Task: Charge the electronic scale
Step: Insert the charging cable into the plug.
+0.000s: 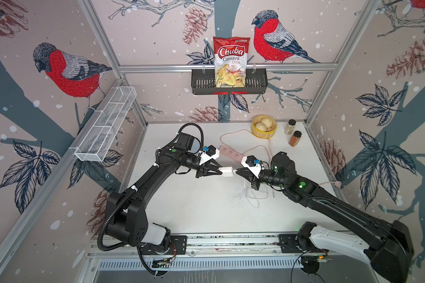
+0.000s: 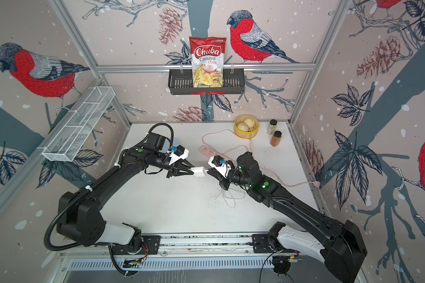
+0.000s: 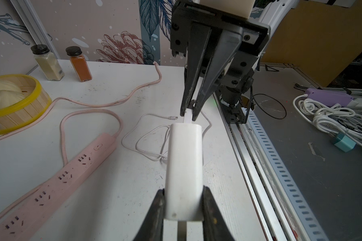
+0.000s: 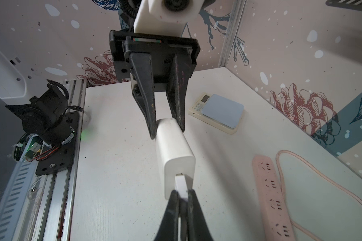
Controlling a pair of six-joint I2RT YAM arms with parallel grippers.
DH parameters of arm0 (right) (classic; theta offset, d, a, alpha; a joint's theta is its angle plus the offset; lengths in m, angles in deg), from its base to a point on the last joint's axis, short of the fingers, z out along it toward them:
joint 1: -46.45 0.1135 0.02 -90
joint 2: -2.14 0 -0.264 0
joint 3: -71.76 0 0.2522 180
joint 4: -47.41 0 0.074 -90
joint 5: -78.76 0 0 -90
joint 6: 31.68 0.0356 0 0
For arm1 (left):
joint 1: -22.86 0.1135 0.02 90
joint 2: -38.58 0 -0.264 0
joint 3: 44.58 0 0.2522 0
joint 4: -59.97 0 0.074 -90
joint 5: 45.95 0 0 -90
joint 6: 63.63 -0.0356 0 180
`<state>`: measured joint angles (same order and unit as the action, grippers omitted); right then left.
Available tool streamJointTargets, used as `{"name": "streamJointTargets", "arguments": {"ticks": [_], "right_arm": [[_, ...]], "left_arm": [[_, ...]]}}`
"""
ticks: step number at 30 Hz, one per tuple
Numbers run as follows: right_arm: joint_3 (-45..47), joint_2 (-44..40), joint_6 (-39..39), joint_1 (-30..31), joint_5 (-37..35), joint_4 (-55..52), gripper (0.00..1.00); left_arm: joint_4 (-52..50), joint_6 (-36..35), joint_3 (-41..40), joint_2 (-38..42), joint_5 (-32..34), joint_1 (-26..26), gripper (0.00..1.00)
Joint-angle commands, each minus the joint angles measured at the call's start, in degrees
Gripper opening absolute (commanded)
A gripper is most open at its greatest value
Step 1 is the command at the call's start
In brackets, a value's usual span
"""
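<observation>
- Premises: a robotics test cell, dressed to resemble a home kitchen corner.
- Enclosure: a bare aluminium frame (image 1: 226,66) carries printed bird wallpaper panels (image 1: 71,73); these are screens, not built walls.
- Equipment: the left arm (image 1: 142,181) and right arm (image 1: 341,208) are bolted to a slotted rail (image 1: 231,241) along the front edge of the white table (image 1: 194,208).
- Electronics: an exposed circuit board (image 4: 32,153) with loose red wiring sits beside an arm base.
- Surroundings: beyond the rail is a grey bench (image 3: 301,167) with a tangled heap of white cables (image 3: 330,116) and a purple plastic block (image 3: 328,98).
- Kitchen dressing: a chip bag (image 1: 231,61) in a black wall basket (image 1: 201,83), a bamboo steamer (image 1: 268,134) of buns, two spice jars (image 1: 290,126) and an electronic scale (image 4: 222,109).
</observation>
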<state>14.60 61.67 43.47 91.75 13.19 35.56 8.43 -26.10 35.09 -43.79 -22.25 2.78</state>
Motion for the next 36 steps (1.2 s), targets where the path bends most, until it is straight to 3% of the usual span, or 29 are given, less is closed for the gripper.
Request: {"name": "streamJointTargets", "arguments": {"ticks": [1, 11, 15, 17, 21, 22, 28, 36], "right_arm": [[-1.0, 0.0, 1.3, 0.0, 3.5, 9.2, 0.00], [-0.3, -0.4, 1.4, 0.3, 3.0, 10.7, 0.00], [-0.6, 0.1, 1.0, 0.4, 3.0, 9.9, 0.00], [-0.7, 0.4, 0.6, 0.4, 3.0, 9.1, 0.00], [-0.9, 1.2, 0.4, 0.1, 4.0, 7.7, 0.00], [-1.1, 1.4, 0.5, -0.1, 4.7, 7.2, 0.00], [-0.7, 1.4, 1.2, -0.7, 7.9, 5.9, 0.00], [-0.1, 0.4, 3.2, -2.2, 10.4, 8.3, 0.00]], "left_arm": [[1.8, 1.1, -0.2, 0.0, 0.0, 0.1, 0.28], [3.1, 1.8, -0.9, -0.9, -2.0, 0.1, 0.38], [2.2, 1.1, -0.6, -1.2, -2.7, 0.3, 0.20], [1.4, 0.3, -0.2, -1.3, -3.5, 0.5, 0.19], [2.2, 0.1, -0.9, 0.3, -3.2, 0.7, 0.39], [3.0, 0.5, -1.4, 0.9, -3.0, 0.7, 0.47], [4.6, 1.1, -2.6, 2.9, -2.7, 1.6, 0.51], [4.3, 0.5, -2.6, 2.0, -5.8, 1.6, 0.47]]}}
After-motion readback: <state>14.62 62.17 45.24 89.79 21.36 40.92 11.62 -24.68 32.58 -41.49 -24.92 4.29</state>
